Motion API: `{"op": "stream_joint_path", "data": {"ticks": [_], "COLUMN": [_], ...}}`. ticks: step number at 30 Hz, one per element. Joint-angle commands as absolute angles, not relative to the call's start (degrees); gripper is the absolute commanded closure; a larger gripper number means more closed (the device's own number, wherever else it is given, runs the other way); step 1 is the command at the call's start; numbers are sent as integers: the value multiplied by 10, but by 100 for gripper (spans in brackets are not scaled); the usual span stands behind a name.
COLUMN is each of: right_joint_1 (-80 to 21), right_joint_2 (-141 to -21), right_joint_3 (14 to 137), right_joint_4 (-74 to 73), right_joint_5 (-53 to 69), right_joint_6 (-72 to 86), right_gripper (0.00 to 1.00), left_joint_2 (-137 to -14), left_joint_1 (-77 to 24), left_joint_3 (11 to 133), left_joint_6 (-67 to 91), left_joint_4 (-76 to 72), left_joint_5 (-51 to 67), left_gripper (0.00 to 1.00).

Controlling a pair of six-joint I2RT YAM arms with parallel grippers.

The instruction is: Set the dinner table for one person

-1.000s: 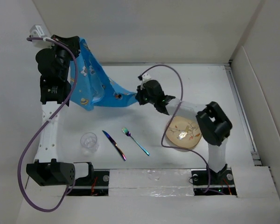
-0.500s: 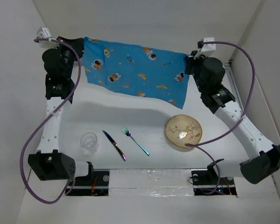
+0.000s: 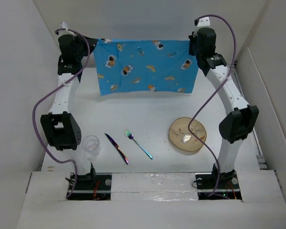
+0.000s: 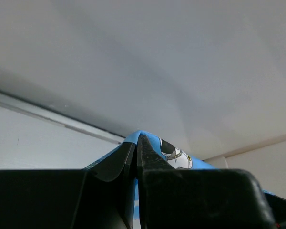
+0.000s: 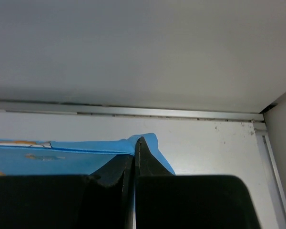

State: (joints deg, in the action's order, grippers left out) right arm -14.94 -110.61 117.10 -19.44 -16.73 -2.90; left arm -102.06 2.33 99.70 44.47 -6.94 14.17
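Observation:
The blue astronaut placemat hangs stretched flat between both arms, raised above the far part of the white dinner table. My left gripper is shut on its left top corner; in the left wrist view the blue cloth shows between the closed jaws. My right gripper is shut on the right top corner, and the right wrist view has cloth pinched in it. Near the front lie a clear glass, an iridescent knife, a matching fork and a wooden plate.
White wall panels close in the table at the back and sides. A metal rail runs along the far edge. Purple cables loop beside each arm.
The left arm came down; the right arm rose and reached far back. The right gripper drew the placemat's corner out to the right, so the bunched cloth now hangs spread flat and level.

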Motion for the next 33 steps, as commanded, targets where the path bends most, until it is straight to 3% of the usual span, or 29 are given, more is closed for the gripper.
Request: {"op": "stream_joint_path", "data": {"ticks": [1,10,14,20,21,22,26,30,33], "right_joint_1": [-144,-144,-144,-139,-139,-139,-139,-134,-134], "right_joint_2": [-1029,-893,-902,-906,-888,-882,-858,-827,-788], "right_joint_3": [1182,738,642,609,606,595,555,518,488], "right_joint_4": [-193,-28,-20,-62,-83,-87,-82,-87,-81], "right_joint_5": [-178,-148,-155,-179,-171,-161,-165,-150,-150], "right_joint_6": [-43,69,112,138,149,151,158,169,175], "right_gripper": [100,100,100,99,85,82,75,75,66], "left_joint_2": [-944,-827,-825,-839,-838,-830,-801,-752,-731], "left_joint_1": [38,50,56,56,56,56,56,56,56], "left_joint_3": [1016,626,478,347,324,310,286,263,247], "left_joint_6": [446,472,500,532,532,533,532,516,506], "left_joint_4": [-114,-276,-342,-387,-390,-388,-372,-338,-307], "left_joint_5": [153,152,145,133,133,131,120,98,93], "left_gripper": [100,100,100,100,100,100,100,100,100]}}
